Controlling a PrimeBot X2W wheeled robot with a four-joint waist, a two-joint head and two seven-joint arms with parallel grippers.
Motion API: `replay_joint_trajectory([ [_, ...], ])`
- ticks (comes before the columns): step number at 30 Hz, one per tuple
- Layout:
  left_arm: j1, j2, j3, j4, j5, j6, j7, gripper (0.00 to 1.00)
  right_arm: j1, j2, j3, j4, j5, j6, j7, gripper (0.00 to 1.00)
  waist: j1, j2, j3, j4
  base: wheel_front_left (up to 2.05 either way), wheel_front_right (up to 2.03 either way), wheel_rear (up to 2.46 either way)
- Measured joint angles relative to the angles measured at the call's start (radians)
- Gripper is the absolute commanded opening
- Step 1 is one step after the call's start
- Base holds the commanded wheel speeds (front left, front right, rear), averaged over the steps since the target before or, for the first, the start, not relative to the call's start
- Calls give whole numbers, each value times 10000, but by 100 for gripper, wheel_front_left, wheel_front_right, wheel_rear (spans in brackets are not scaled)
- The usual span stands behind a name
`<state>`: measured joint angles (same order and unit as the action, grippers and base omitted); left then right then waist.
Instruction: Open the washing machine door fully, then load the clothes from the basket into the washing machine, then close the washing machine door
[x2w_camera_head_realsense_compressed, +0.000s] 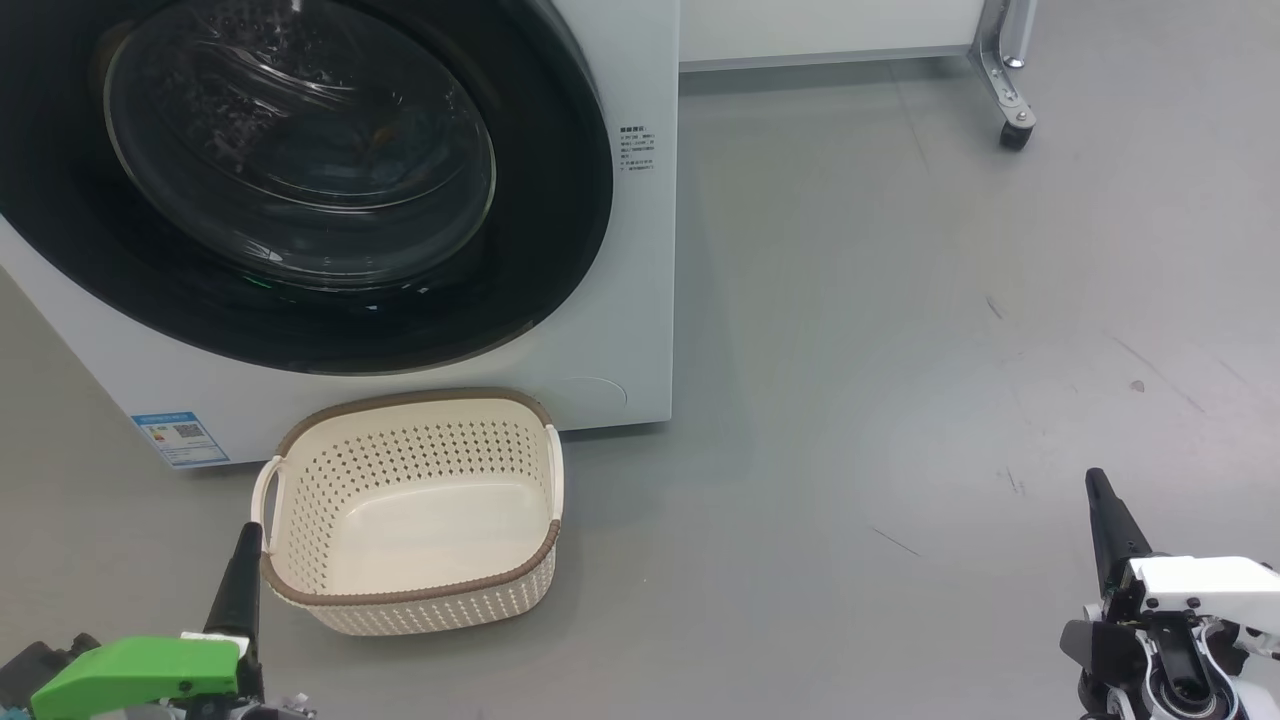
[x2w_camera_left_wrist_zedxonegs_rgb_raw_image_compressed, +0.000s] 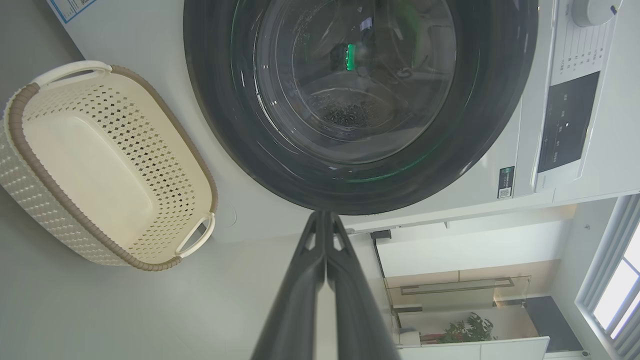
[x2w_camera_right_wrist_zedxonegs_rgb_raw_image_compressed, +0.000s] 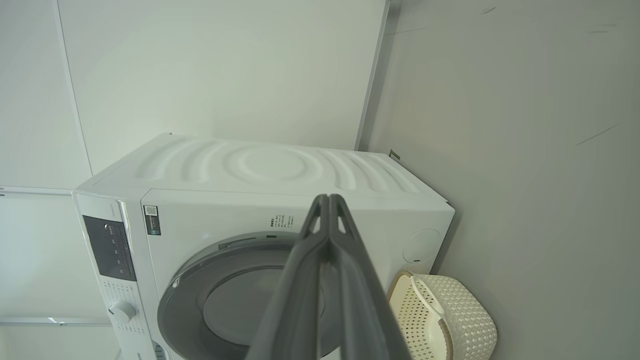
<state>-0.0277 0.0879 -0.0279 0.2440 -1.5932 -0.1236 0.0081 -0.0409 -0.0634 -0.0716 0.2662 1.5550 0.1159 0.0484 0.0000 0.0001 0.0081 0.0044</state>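
Far left, the left gripper sits low at 7 o'clock of the head view, its two dark fingers pressed flat together with nothing between them, and the left wrist view confirms it: one closed wedge, empty. Its tip pokes up right against the near left corner of the basket; touching or just short of it, I can't call that from here. The basket stands on the floor between 2 and 3 o'clock from that tip, long axis running 9 to 3 with a handle at each end, its floor bare. Whether the clothes are behind the glass I can't make out. Straight up at 12 o'clock from the left gripper is the washing machine door, black rim flush against the white front of the washing machine, shut as far as I can judge. Over on the right, the right gripper is at 5 o'clock of the head view, fingers closed tight on nothing, well apart from everything. From it the basket lies at 9 o'clock and the door up at 10. So the call: with the basket emptied and the door closed, the job looks finished. If the door needs another push, the left arm is much nearer.
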Motion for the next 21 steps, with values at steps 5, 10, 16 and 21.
replay_joint_trajectory([
  [5, -89, 35, 12, 71, -656, 0, 111, 0, -137, -12, -88, 44, 598, 38, 142, 0, 0, 0, -39, -35, 0, 0, 0],
  [10, -156, 67, 23, 105, -863, 0, 186, 0, -137, -19, -128, 90, 874, 56, 182, 0, 0, 0, -51, -47, 0, 0, 0],
  [16, -156, 71, 31, 132, -865, 0, 186, 0, -137, -19, -132, 102, 874, 56, 184, 0, 0, 0, -52, -46, 0, 0, 0],
  [21, -157, 71, 38, 165, -865, 0, 186, 0, -137, -19, -136, 107, 874, 56, 209, 0, 0, 0, -52, -46, 0, 0, 0],
])
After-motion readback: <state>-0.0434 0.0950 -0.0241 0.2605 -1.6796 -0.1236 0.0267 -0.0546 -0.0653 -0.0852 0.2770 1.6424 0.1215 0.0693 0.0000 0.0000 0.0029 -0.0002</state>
